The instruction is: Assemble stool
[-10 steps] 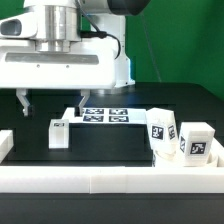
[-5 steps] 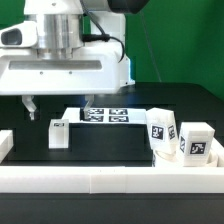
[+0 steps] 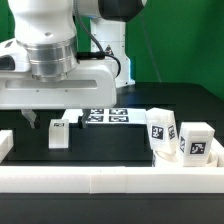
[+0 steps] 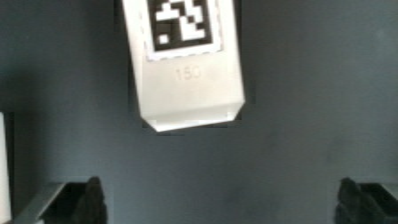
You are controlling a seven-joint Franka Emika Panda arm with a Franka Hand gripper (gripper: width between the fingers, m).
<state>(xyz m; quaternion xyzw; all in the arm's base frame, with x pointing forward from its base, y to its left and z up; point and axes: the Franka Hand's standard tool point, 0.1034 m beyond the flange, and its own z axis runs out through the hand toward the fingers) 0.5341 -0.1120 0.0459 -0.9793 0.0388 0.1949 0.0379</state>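
- Left leg [image 3: 58,134]: a short white block that lies flat on the dark table [image 3: 110,145], on the exterior view's left. It has a small dark mark on its top face. In the wrist view this leg [image 4: 185,62] shows a black-and-white tag on one face and a slanted end.
- Gripper [image 3: 56,119]: it hangs low over the left leg with its jaws spread wide and holds nothing. One dark finger [image 3: 30,119] shows just to the exterior view's left of the leg and slightly above it.
- In the wrist view the gripper [image 4: 222,200] has both fingertips [image 4: 79,200] at the frame's edge. They are well apart from each other and clear of the leg, with bare table between them.
- Middle leg [image 3: 162,127] and right leg [image 3: 197,140]: these stand close together on the exterior view's right, near the front. Each shows a square tag.
- Marker board [image 3: 105,116]: it lies flat on the table, farther back than the left leg and behind the gripper.
- Rail [image 3: 110,180]: a long white rail that runs along the near edge of the table.
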